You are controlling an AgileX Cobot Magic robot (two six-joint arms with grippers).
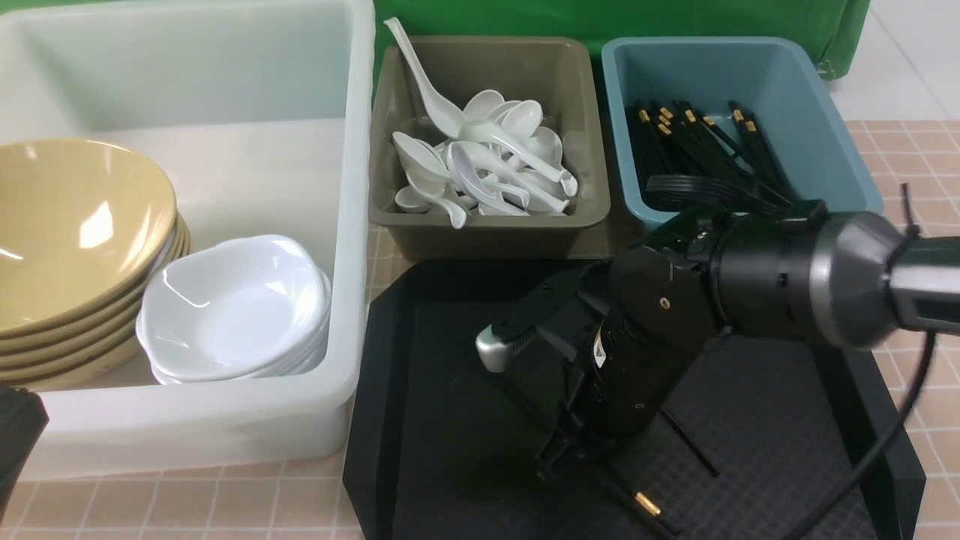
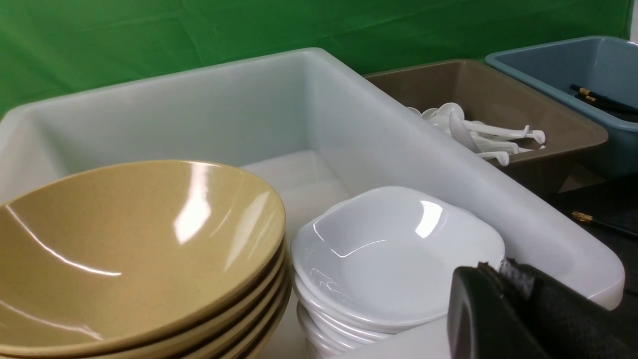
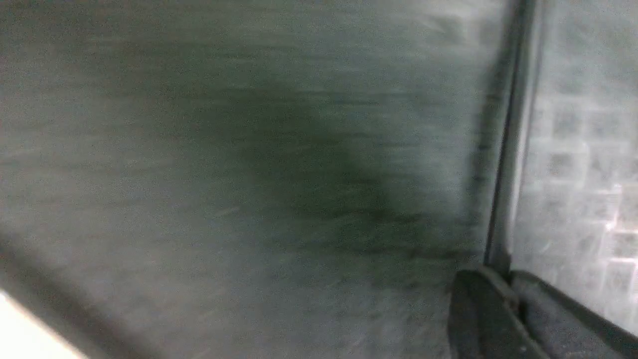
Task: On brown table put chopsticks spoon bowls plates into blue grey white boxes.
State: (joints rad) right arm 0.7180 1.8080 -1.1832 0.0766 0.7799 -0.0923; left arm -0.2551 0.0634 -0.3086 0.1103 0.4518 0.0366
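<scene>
My right gripper (image 1: pixel 555 457) points down onto the black tray (image 1: pixel 450 420). Its fingers are shut on a thin black chopstick (image 3: pixel 506 174) that runs out from between the right gripper (image 3: pixel 506 273); the wrist view is blurred. A gold-banded chopstick (image 1: pixel 646 506) shows just beyond the fingertips, and another (image 1: pixel 690 446) lies beside it. Yellow bowls (image 1: pixel 75 225) and white plates (image 1: pixel 232 307) are stacked in the white box (image 1: pixel 352 225). Spoons (image 1: pixel 487 165) fill the grey box (image 1: pixel 487 60), and chopsticks (image 1: pixel 705 150) lie in the blue box (image 1: pixel 750 67). My left gripper (image 2: pixel 491 267) is shut and empty by the white box's near rim.
The black tray lies on the brown table (image 1: pixel 922 172), in front of the grey and blue boxes and right of the white box. A green cloth (image 1: pixel 600 19) hangs behind the boxes. My right arm's cable (image 1: pixel 885 450) crosses the tray's right side.
</scene>
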